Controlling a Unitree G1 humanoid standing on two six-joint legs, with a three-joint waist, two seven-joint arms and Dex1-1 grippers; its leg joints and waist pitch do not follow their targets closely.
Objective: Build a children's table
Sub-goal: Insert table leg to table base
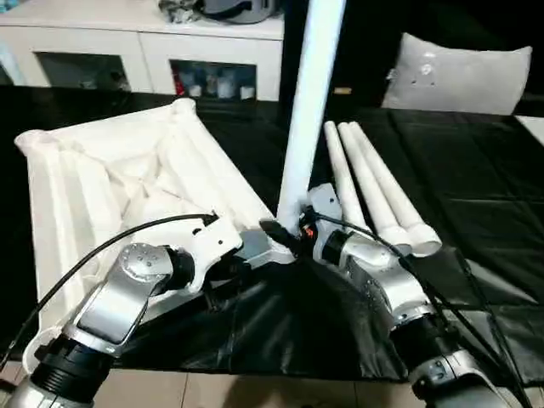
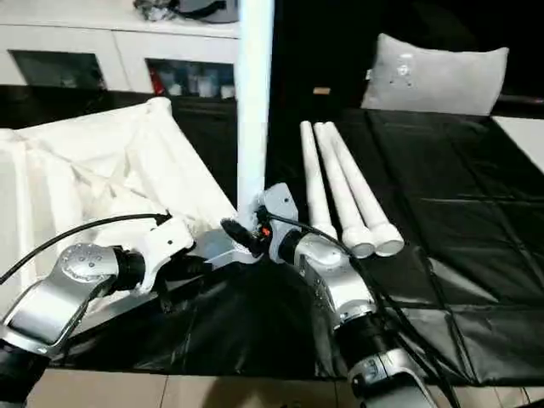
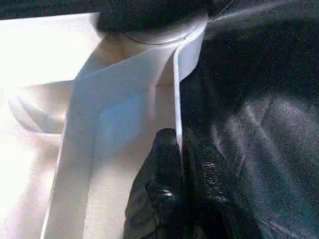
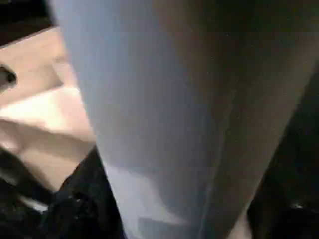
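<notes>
While one leg [image 1: 308, 102] stands upright, three legs [image 1: 370, 183] lie flat

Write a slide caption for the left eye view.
Right gripper at an upright leg in the upturned tabletop's near corner; left gripper pinches the rim; three legs lie beside.

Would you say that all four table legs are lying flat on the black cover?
No: three legs lie side by side on the black cover, while the fourth leg stands upright at the near corner of the table top.
</notes>
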